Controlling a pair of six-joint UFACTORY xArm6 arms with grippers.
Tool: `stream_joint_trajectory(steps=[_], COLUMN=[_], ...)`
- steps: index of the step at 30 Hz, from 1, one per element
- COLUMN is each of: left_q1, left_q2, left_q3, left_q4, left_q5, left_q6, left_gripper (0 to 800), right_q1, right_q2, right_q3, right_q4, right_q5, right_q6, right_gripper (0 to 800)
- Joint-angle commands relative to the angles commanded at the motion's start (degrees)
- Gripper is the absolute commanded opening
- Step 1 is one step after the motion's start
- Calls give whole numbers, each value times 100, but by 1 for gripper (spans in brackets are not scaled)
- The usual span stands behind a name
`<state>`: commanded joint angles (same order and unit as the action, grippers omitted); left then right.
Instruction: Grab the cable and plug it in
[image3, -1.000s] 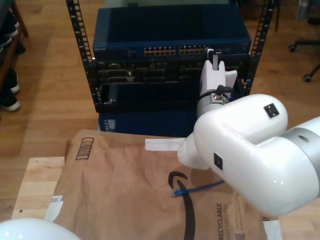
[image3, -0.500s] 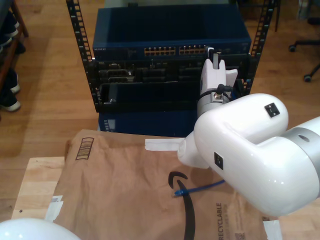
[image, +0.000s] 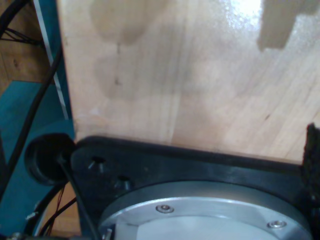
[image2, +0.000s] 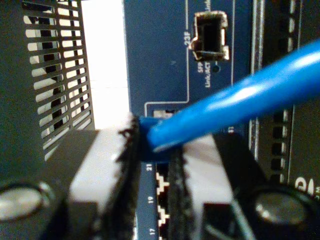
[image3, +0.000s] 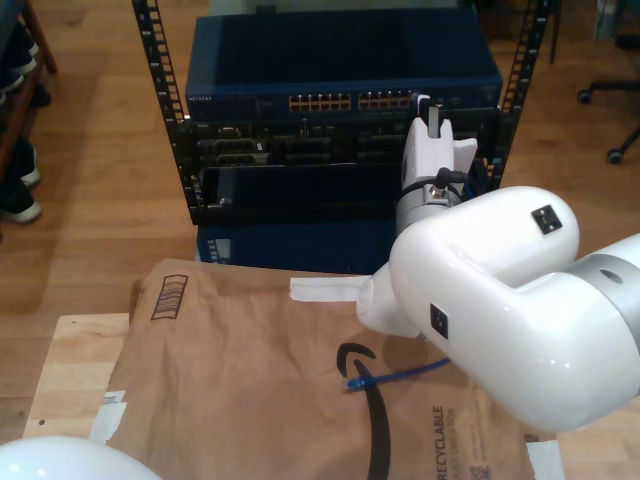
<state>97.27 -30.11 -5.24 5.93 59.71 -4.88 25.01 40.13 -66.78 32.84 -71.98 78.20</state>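
While clamped in second tool (image2: 152, 165), cable (image2: 235, 102) faces switch (image2: 165, 60).

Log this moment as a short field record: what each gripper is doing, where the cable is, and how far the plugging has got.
second gripper: shut on the cable, close in front of the blue network switch
first gripper: open
cable free end: lying on the brown paper, plug end near the printed logo
SFP slot: empty
plug status: not yet seated, as far as visible

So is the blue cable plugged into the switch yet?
Cannot tell. My second gripper is shut on the blue cable right at the switch ports, but its plug is hidden.
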Motion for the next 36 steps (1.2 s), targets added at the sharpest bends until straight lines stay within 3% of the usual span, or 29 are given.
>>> stream_joint_trajectory(steps=[36], left_q1=[0], left_q2=[0], left_q3=[0], left_q4=[0], left_q5=[0], left_q6=[0], left_gripper=[799], right_q1=[18], right_q2=[185], right_q3=[-237], right_q4=[-9], right_q5=[9], right_q6=[-18], right_gripper=[0])
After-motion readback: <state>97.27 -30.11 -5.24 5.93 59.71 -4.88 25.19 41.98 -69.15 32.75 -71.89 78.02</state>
